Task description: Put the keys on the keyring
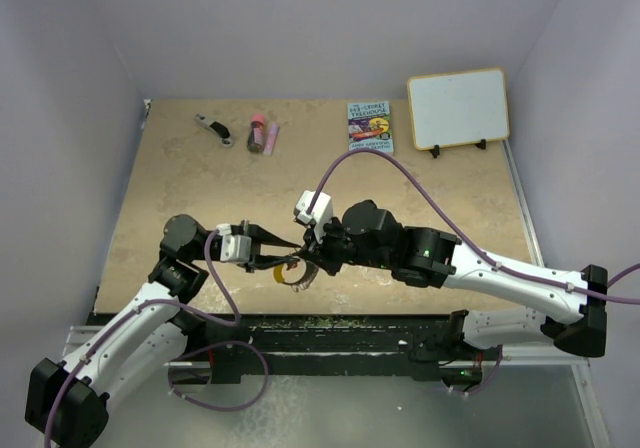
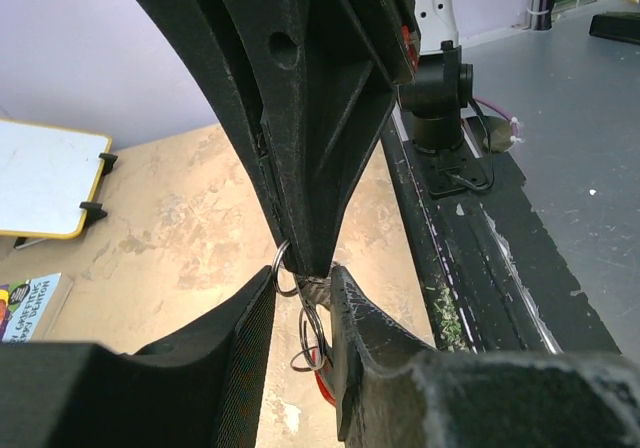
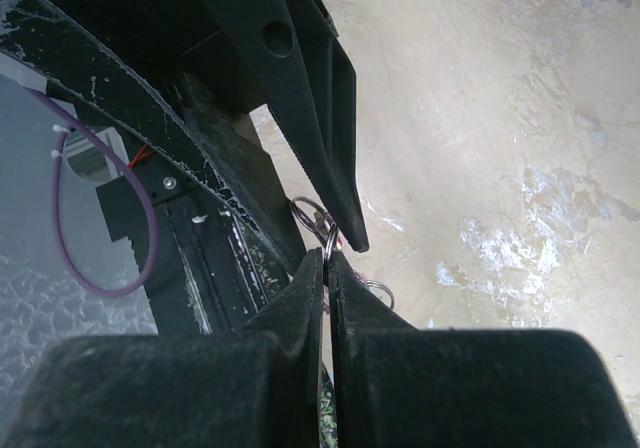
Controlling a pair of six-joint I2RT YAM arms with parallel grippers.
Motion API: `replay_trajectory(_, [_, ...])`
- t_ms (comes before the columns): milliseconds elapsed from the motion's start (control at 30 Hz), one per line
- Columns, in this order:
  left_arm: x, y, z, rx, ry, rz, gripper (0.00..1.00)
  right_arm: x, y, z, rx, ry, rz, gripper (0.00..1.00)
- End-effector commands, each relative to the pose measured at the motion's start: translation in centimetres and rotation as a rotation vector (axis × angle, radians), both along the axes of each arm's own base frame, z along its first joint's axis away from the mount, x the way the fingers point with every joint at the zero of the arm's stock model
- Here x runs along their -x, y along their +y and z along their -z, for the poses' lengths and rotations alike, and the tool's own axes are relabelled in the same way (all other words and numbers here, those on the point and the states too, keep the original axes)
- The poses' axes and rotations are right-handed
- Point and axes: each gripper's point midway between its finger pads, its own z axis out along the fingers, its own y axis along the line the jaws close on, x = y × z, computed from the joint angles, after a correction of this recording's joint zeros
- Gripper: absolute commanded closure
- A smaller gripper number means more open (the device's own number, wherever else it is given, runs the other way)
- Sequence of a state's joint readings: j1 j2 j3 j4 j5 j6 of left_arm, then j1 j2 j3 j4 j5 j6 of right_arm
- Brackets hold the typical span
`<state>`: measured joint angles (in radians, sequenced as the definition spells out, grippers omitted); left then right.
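Silvery, the one keyring hangs between your two grippers above the table's near edge. The right gripper is pinched closed on it; the left gripper's grip you cannot tell.

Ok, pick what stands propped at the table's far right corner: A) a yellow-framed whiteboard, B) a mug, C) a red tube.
A: the top view shows the yellow-framed whiteboard propped on its feet there, just right of the small book.
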<state>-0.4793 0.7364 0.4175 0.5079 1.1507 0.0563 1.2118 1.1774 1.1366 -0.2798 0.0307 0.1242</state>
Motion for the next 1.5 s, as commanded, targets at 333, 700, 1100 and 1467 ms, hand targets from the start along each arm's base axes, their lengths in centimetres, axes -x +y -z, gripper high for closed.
replay_trajectory(333, [0.2, 0.0, -1.1, 0.001, -0.107, 0.02, 0.75, 0.8, 1.1, -3.3, -0.107, -0.023, -0.052, 1.0])
replay_trajectory(700, [0.3, 0.0, -2.2, 0.027, -0.109, 0.018, 0.78, 0.9, 1.2, -2.8, -0.098, -0.015, -0.053, 1.0])
replay_trajectory(1100, [0.6, 0.0, -2.0, 0.029, -0.101, 0.032, 0.96, 0.9, 1.2, -2.9, -0.106, -0.014, -0.048, 1.0])
replay_trajectory(1467, [0.3, 0.0, -2.0, 0.03, -0.088, 0.011, 0.96, 0.6, 1.2, -2.9, -0.108, -0.009, -0.026, 0.97])
